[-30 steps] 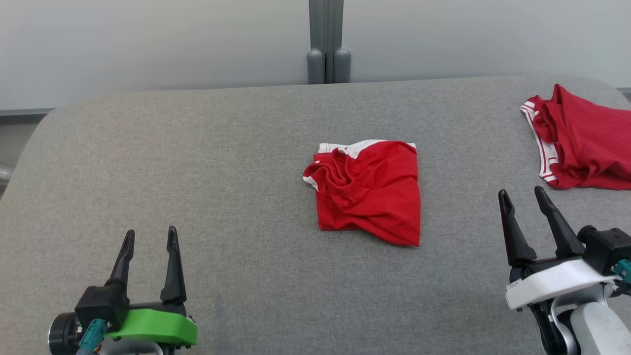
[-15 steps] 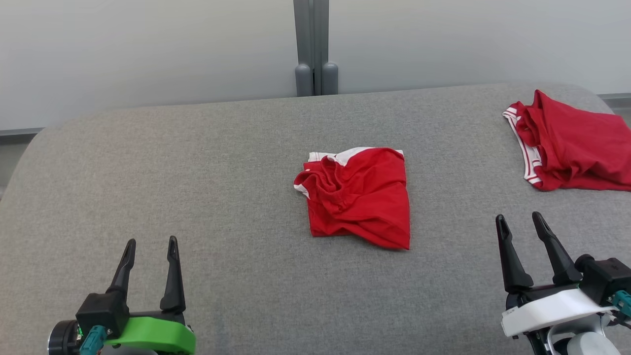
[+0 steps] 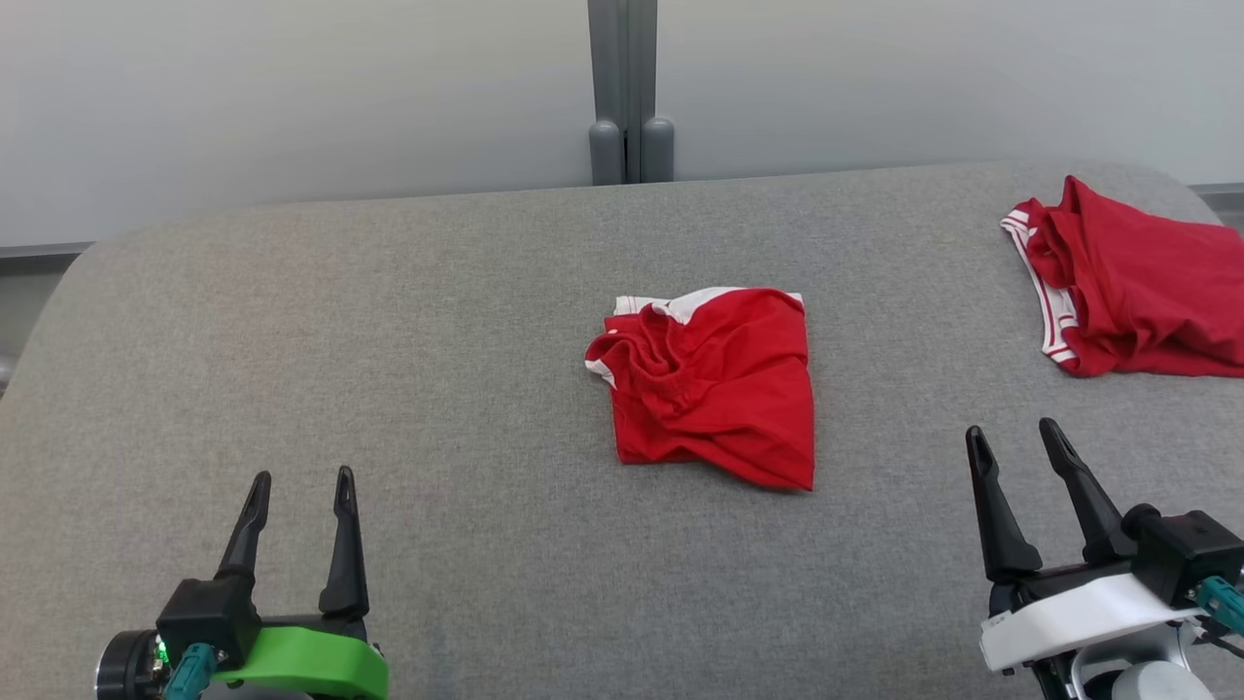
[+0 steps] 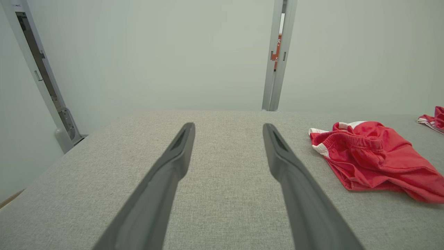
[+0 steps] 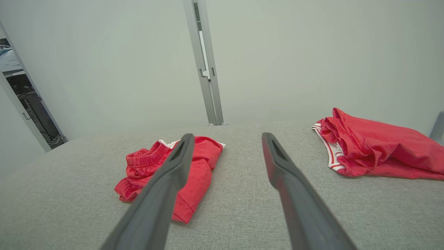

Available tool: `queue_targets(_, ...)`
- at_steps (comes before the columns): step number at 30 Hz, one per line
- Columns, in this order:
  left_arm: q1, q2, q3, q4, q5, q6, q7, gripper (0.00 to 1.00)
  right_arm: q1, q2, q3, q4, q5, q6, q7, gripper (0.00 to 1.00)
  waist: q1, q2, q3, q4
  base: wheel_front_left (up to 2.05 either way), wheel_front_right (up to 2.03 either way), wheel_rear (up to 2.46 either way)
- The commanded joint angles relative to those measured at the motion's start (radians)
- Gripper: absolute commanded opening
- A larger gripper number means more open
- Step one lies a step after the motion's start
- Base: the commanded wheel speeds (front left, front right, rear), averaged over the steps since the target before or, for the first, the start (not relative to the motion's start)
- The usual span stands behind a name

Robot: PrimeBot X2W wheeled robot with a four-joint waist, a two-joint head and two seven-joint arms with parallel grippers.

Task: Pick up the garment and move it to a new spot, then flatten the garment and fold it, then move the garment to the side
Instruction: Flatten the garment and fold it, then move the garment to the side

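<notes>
Head view, left tool point(image 3: 301, 474): lower left, green collar, two dark fingers point(image 3: 342, 544) spread apart with nothing between them. Released and empty. It hangs over bare gray table point(image 3: 389, 340), fingers pointing toward the far edge.

Right tool point(image 3: 1010, 429): lower right, white collar. Also released, jaws parted, nothing held. Its fingers lean a little to the left.

Garment point(image 3: 714, 389): red cloth with white trim, lying crumpled in a rough square near the middle of the table. It sits between the two tools and farther out than both. Neither tool touches it. White edge shows along its far side and at the left corner. A gathered elastic band is bunched at the far left of the heap.

Left wrist view: the fingers frame plain gray cloth. The garment lies off to the right of the right-hand finger, apart from it.

Right wrist view: the left-hand finger crosses in front of the garment in the picture. The head view shows the tool well short of it, so no contact.

Second red garment point(image 3: 1127, 282): white-striped trim, rumpled, at the far right corner of the table, partly cut by the picture's edge. Well apart from the middle garment, beyond the right tool.

Background: pale wall point(image 3: 292, 97) behind the table, gray post point(image 3: 630, 87) standing at its middle.
</notes>
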Motion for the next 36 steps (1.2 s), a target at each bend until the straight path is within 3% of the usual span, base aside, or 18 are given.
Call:
queue_targets(1,0.006,0.003,0.002,-0.001,0.002,0.005,-0.002,1.00,0.010,0.003,-0.004,-0.004,-0.008,-0.001,0.005,1.00,0.0000,0.0000,0.002,0.000,0.00,0.00,0.00)
queue_targets(36,0.001,0.003,0.014,-0.007,0.004,0.003,-0.002,1.00,-0.020,0.036,-0.013,0.033,-0.012,-0.001,0.015,1.00,0.0000,0.0000,0.013,0.014,0.00,0.00,0.00)
